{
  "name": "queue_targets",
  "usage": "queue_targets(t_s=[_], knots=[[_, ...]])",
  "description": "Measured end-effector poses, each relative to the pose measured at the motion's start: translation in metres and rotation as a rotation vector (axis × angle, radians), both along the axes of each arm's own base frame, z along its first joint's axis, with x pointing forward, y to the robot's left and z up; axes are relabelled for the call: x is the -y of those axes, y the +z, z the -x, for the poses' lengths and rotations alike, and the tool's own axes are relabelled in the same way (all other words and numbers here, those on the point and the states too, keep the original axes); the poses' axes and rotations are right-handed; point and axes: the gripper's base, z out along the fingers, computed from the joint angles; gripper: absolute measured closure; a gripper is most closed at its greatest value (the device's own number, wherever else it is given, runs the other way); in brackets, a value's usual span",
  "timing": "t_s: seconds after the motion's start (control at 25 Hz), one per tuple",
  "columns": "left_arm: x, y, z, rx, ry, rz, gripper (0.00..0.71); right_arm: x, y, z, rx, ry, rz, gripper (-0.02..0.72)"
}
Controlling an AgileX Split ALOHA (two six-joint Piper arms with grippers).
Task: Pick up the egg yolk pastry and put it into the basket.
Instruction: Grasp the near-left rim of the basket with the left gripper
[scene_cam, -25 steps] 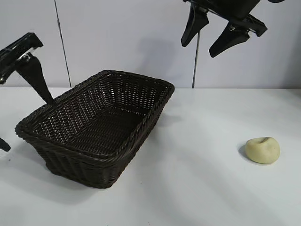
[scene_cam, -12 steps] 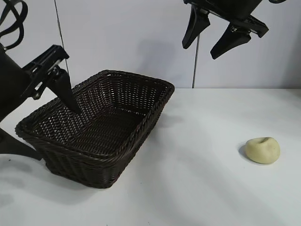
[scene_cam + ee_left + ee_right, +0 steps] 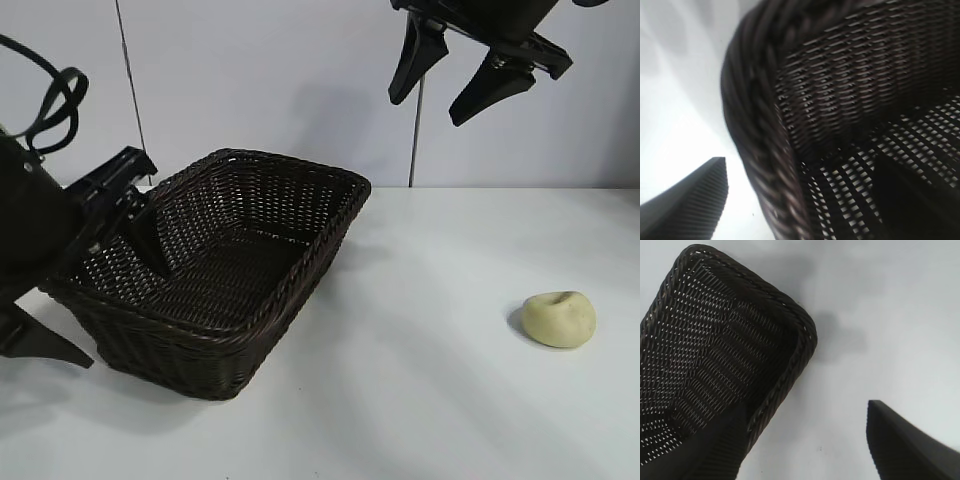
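Exterior view: white table (image 3: 420, 400) bearing a dark wicker basket (image 3: 300, 265) at left. Left claw (image 3: 85, 300) straddles the basket's left rim, spread, one finger inside, one outside. Right claw (image 3: 478, 75) hangs high at the back, spread, holding nothing. Pale egg yolk pastry (image 3: 559, 319) sits on the table, well right of the basket.

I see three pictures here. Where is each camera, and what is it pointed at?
Exterior view: off the rig, facing both arms across the table; shows the basket, egg yolk pastry, left gripper straddling the basket's wall, right gripper open up high.
Left wrist view: on the left arm, close on the basket's rim; one finger shows.
Right wrist view: on the right arm, looking down; both fingers show.
All three share the basket.
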Motion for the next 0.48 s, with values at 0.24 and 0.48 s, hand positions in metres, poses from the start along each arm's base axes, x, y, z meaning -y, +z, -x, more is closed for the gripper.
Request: queue_targets(t_s=[0.24, 0.48], knots=[[0.001, -0.016, -0.004, -0.023, 0.01, -0.019, 0.23, 0.0, 0.0, 0.0, 0.0, 0.0, 0.001, 0.209], [0.001, -0.016, -0.004, -0.02, 0.019, -0.014, 0.538, 0.0, 0.0, 0.0, 0.0, 0.0, 0.001, 0.209]])
